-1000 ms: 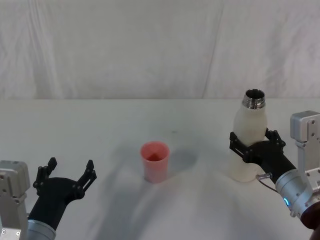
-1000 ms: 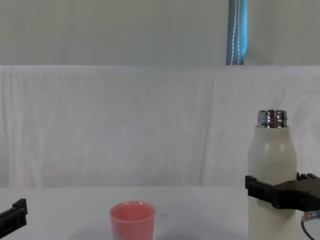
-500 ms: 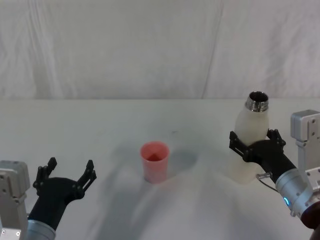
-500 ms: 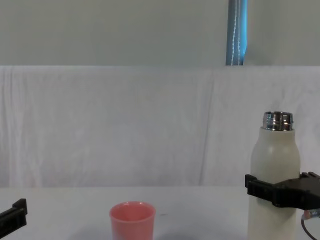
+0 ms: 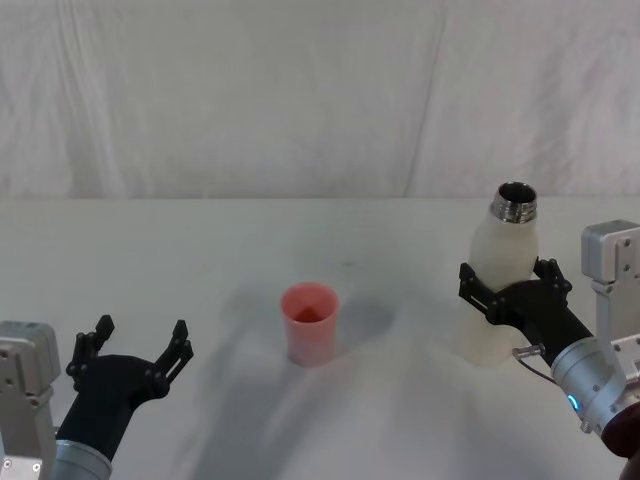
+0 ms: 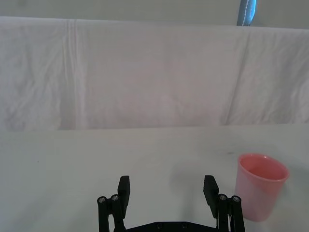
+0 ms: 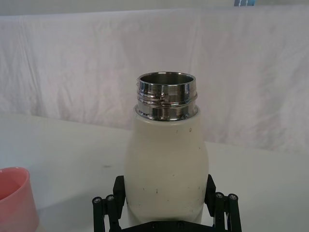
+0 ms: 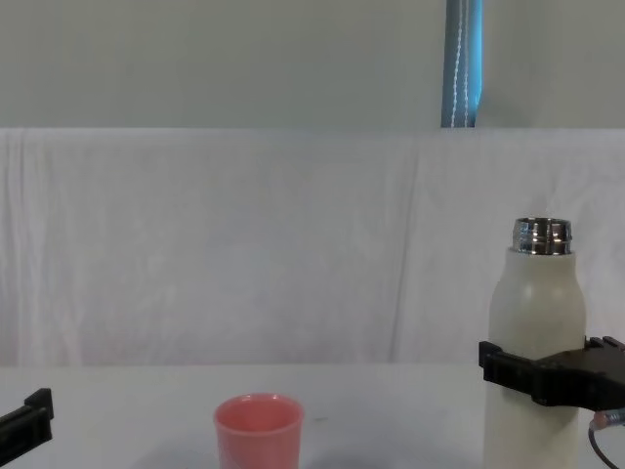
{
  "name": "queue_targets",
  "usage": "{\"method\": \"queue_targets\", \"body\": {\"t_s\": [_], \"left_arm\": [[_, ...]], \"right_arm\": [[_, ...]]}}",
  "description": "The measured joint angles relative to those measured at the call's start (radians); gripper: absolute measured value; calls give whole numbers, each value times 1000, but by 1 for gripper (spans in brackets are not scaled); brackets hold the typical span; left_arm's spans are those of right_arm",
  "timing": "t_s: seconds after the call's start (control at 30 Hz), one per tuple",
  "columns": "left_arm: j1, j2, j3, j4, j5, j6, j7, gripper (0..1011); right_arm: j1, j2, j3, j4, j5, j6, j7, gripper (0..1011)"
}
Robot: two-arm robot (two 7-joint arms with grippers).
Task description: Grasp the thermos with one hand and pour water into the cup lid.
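Cream thermos (steel neck), pink cup lid.

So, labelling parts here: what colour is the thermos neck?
Shiny silver steel; the thermos neck shows best in the right wrist view.

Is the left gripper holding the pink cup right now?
No, the left gripper sits open on the table's near left, apart from the cup lid.

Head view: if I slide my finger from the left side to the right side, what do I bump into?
Left gripper, open → pink cup lid → cream-white thermos, standing between the right gripper's open fingers.
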Motion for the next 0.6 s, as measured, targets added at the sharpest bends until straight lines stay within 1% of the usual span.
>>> {"method": "queue_targets", "body": {"t_s": [0.6], "left_arm": [[0,0,0,0,0,0,0,1001]], "right_arm": [[-1,-1,3,1,1,2,-1,1000]]}}
